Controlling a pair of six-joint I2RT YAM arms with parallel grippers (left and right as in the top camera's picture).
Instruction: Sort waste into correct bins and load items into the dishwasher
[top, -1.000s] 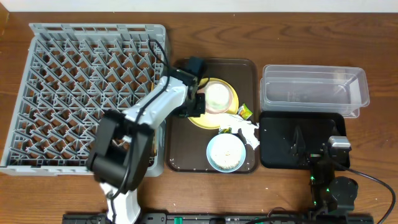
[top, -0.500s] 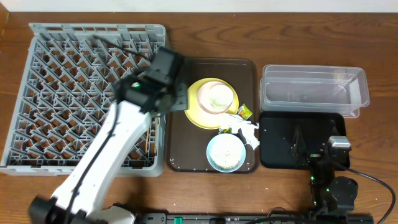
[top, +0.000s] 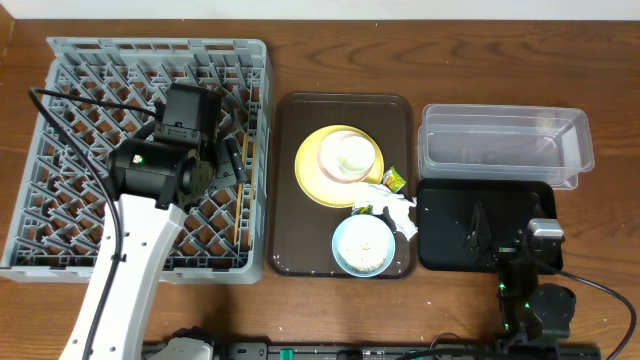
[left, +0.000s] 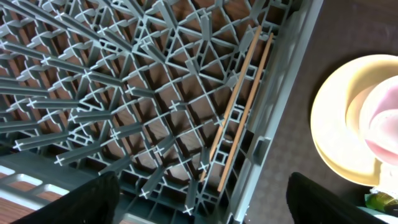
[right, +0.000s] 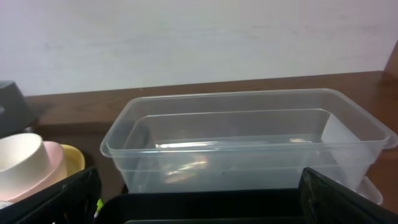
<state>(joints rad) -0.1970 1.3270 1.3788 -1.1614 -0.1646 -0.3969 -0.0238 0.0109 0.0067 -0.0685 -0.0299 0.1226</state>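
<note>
While steering the left gripper (left: 204, 180), spread wide and empty over the dish rack (left: 93, 81), mind the two chopsticks (left: 239, 106) lying along the rack's right wall at frame centre: could roll or slip through the grid if clipped. Farther right on the brown tray (top: 295, 240), count one yellow plate (top: 312, 185) under two stacked cups (top: 352, 155), likely to topple under an off-centre pinch, plus one blue bowl (top: 336, 250) of rice scraps (top: 362, 243), one napkin (top: 395, 208), two wrappers (top: 393, 179). Farthest right, find one clear tub (top: 500, 112), one black tray (top: 445, 215) and the right gripper (right: 202, 202), fingers wide, holding nothing.
</note>
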